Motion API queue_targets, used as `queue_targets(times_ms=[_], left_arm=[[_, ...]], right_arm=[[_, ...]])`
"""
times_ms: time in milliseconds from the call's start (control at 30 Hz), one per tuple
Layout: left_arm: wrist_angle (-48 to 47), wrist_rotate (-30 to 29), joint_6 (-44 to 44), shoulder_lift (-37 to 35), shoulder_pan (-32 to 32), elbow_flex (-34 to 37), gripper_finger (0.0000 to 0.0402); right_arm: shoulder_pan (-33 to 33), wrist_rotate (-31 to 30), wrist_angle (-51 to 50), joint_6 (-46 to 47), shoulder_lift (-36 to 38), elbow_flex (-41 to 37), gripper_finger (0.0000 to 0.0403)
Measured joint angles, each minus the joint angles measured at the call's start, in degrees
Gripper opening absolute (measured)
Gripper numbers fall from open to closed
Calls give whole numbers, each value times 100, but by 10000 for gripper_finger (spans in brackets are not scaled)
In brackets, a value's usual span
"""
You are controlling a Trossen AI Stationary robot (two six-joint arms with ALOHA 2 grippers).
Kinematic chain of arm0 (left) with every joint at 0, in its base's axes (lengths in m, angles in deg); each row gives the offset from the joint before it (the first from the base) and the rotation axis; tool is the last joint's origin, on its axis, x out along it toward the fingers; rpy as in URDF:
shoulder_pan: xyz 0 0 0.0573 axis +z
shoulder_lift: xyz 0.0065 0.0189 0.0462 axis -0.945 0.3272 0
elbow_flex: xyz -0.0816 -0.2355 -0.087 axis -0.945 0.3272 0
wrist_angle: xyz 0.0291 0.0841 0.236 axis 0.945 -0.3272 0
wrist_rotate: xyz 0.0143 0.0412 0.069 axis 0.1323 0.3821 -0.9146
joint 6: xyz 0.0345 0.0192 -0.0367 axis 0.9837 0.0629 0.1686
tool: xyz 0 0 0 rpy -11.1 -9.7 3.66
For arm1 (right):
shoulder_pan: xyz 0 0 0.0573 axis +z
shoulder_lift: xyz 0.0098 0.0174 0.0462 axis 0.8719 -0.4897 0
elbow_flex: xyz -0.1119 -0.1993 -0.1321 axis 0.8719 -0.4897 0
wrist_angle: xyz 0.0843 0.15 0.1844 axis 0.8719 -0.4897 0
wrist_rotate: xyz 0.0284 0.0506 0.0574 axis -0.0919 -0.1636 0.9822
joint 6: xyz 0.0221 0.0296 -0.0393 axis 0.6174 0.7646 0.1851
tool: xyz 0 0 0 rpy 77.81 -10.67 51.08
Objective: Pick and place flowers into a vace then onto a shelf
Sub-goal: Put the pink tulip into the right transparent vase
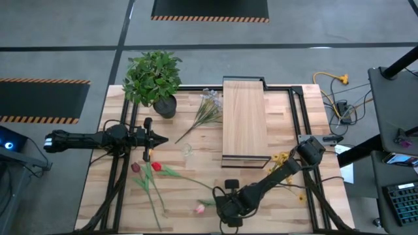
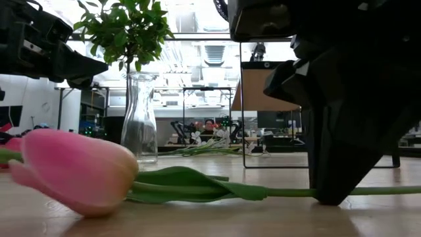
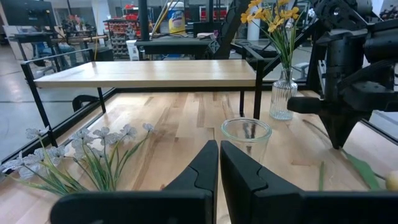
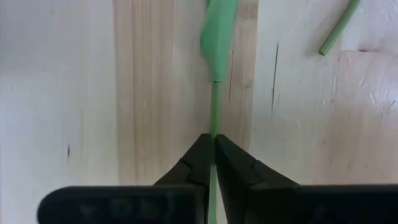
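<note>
Your right gripper (image 4: pixel 213 149) is pinched closed on the pink tulip's (image 2: pixel 72 170) thin stem (image 4: pixel 214 106), low centre of frame; it looks light, limp and crushable, so grip mid-stem; left gripper (image 3: pixel 219 163) idles closed.

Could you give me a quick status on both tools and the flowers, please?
Right tool shut on pink tulip stem, down at table. Left tool shut, empty, facing clear vase. Shelf bare. Nothing blocking.
</note>
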Motion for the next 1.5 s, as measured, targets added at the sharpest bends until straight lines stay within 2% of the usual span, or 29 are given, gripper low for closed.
queue_targets(times_ms=[233,433,600,867,1067,1167,1300,1500], left_arm=[[0,2,0,-2,0,0,0],[0,1,1,5,0,0,0],[-1,2,0,11,0,0,0],[-1,2,1,20,-1,0,0],[0,2,1,22,0,0,0],[-2,2,1,22,-2,0,0],[0,2,2,24,-2,0,0],[-2,2,0,24,0,0,0]], right_arm=[[74,-12,-168,-213,319,162,9],[192,-712,-245,-311,820,156,9],[411,-1674,-268,-332,1358,129,9],[1018,-3735,-253,56,2026,70,9],[1446,-4756,-406,187,2199,70,9],[1582,-5261,-677,597,2199,60,9],[1730,-5834,-1323,1629,2197,16,9],[1825,-6118,-2194,3050,2197,-106,9]])
